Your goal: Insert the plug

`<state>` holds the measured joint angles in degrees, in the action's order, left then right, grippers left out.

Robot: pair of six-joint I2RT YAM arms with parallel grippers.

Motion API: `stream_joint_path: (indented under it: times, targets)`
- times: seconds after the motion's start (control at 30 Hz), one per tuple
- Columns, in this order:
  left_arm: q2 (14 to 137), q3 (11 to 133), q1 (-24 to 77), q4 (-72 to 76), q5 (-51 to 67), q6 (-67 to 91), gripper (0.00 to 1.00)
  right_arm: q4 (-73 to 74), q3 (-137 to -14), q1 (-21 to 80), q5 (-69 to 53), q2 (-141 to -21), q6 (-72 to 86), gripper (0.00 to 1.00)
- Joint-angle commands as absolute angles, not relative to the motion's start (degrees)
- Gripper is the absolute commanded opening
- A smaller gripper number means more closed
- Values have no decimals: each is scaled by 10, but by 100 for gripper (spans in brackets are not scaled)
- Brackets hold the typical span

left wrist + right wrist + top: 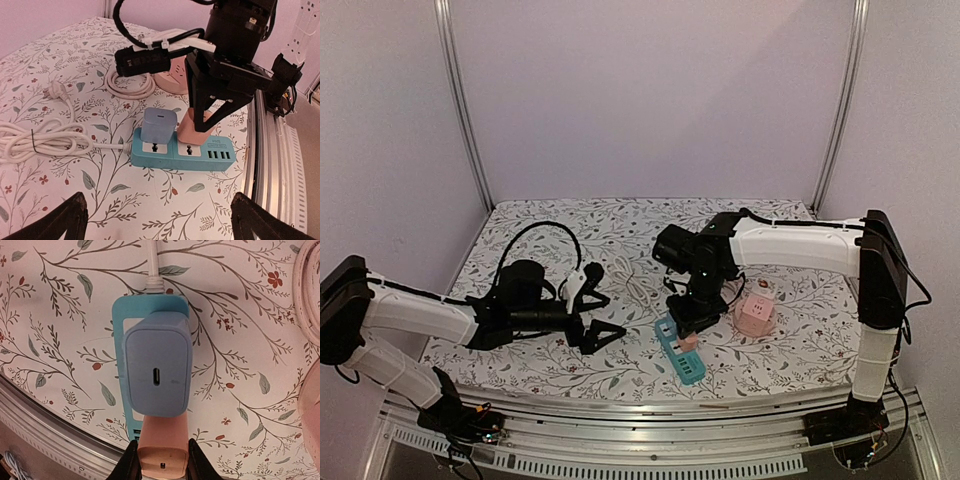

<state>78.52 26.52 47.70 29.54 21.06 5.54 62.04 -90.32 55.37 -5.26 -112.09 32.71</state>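
The right gripper is pinched on the pink plug. Its fingers clamp the plug's two sides so the body stands upright on the teal power strip, over the strip's second socket. It sits just beside the lavender charger, which occupies the first socket. Gripping from above this way probably keeps the prongs square to the holes for a straight push down.

The left gripper hangs spread wide and empty, well off to the strip's left (likely parked there so its camera watches the insertion side-on). The white cord lies coiled beyond the strip's cable end, clear of the work.

The plug's own body hides its prongs and the socket beneath. I cannot tell whether the plug is seated or only resting on the strip's face. In the right wrist view the charger covers most of the strip, and the plug runs off the frame edge.
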Motion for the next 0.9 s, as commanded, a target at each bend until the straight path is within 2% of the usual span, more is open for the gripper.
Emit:
stream_joint_path:
  times: [0.0,0.87]
  targets:
    - [794,277,486,287,205,47,99,633,-901,555,-16,-1141,322,0]
    - [798,283,488,278,199,47,99,642,-916,569,25,-1187,314,0]
